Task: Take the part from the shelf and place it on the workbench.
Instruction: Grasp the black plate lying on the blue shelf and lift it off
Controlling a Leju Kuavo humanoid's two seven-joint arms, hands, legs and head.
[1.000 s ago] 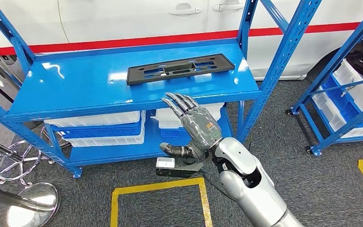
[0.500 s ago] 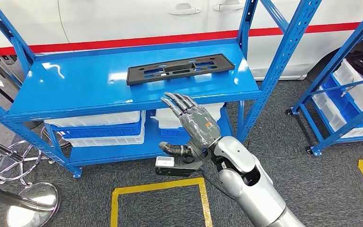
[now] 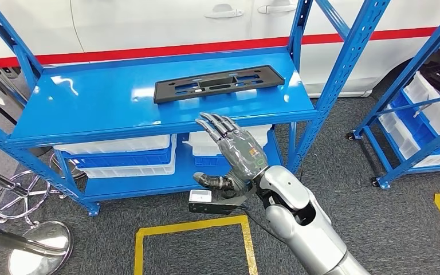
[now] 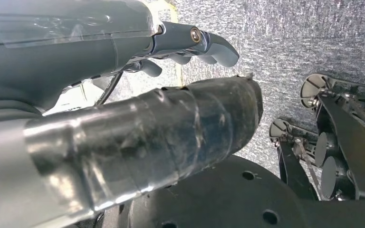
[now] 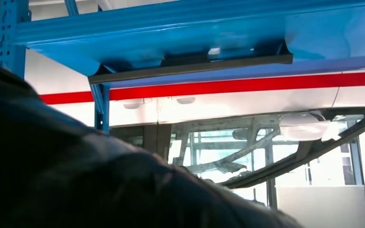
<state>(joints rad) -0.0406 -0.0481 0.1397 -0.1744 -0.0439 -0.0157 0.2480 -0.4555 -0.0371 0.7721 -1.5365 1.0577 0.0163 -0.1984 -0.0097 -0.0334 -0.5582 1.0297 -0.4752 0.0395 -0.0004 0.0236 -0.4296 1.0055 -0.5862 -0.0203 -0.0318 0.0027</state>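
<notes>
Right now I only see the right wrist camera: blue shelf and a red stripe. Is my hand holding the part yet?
Observer: No. The right hand is open, with its fingers spread and nothing in them.
Operator: Where's the part?
Observer: The black part lies flat on the top level of the blue shelf, beyond the fingertips and not touched.
Operator: And my other hand?
Observer: The left hand hangs over grey carpet with nothing in it.
</notes>
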